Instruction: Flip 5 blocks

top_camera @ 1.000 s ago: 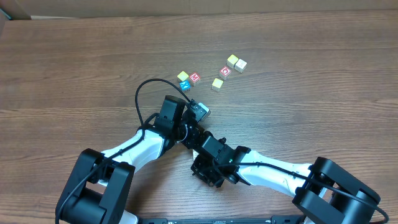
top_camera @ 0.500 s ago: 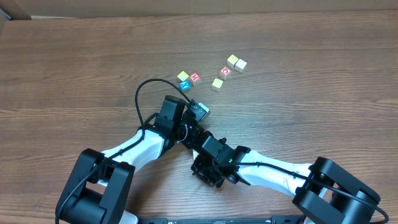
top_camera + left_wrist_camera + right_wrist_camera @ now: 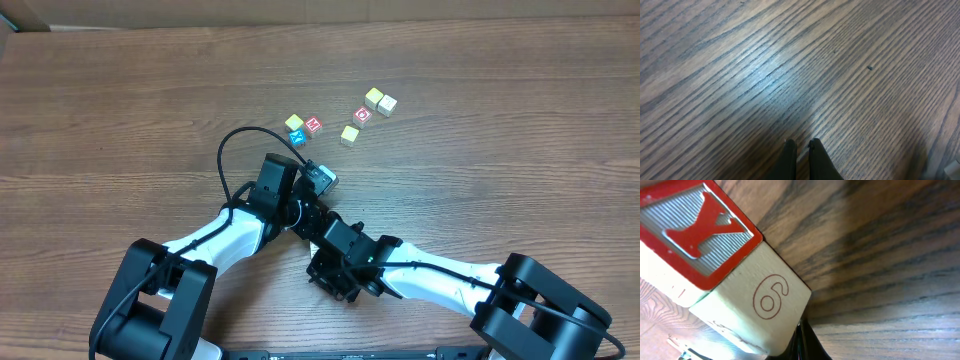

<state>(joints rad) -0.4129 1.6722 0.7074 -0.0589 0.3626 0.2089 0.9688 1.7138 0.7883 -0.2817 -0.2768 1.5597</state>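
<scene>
a pale wooden block [image 3: 735, 280] fills the left side, tilted in frame: one face striped pale with a red "y", the adjoining face pale with a red outlined "6". beneath its lower corner the dark end effector [image 3: 807, 342] tips sit pressed together. grained wooden surface [image 3: 880, 255] spreads right.

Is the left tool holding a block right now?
No, the left tool is pinched shut with nothing in it, and only the bare wooden table shows in front of it.
</scene>
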